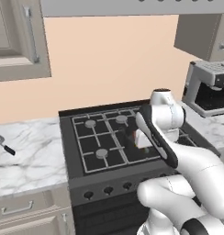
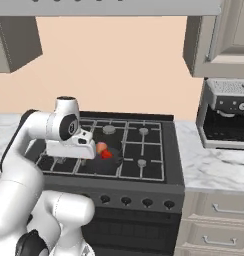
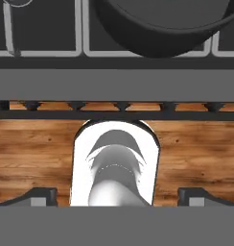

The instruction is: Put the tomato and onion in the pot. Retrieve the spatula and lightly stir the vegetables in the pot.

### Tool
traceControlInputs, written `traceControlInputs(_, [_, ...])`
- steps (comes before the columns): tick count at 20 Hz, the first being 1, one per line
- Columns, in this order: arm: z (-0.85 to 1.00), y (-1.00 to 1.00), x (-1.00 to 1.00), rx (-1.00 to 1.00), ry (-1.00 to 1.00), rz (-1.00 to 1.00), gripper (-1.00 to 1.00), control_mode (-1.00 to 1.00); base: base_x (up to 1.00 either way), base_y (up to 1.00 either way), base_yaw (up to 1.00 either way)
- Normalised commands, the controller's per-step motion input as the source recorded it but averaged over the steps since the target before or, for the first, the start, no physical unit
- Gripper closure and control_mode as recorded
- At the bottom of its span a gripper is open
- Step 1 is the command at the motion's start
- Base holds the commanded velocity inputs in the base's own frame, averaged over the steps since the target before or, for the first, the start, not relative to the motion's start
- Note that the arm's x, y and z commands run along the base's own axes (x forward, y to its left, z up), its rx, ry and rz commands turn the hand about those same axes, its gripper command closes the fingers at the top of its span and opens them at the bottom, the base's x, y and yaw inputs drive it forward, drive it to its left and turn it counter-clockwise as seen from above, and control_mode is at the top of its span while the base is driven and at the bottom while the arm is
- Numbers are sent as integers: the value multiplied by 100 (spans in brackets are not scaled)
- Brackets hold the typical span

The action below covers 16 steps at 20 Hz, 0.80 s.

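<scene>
Claw (image 3: 117, 197) released, fingertips (image 3: 40, 196) wide apart, gripping nothing, hanging at the stove's (image 2: 154, 172) front edge. Tomato (image 2: 107, 153) and onion (image 2: 100, 147) touching inside the pot (image 2: 111, 161). Spatula (image 1: 2, 143) lies on the marble table (image 1: 36, 160), well left. No legible writing.

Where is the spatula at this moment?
In the left base view the spatula lies at the far left edge on the marble counter, left of the stove.
</scene>
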Motion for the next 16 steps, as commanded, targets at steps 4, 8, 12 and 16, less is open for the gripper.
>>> traceControlInputs(4, [0, 0, 0, 0, 0, 0, -100, 100, -39, 100, 7])
traceControlInputs(8, [0, 0, 0, 0, 0, 0, -100, 100, -5, 100, 13])
traceControlInputs(12, [0, 0, 0, 0, 0, 0, -100, 100, 18, 100, 11])
traceControlInputs(16, [0, 0, 0, 0, 0, 0, -100, 100, 46, 99, -3])
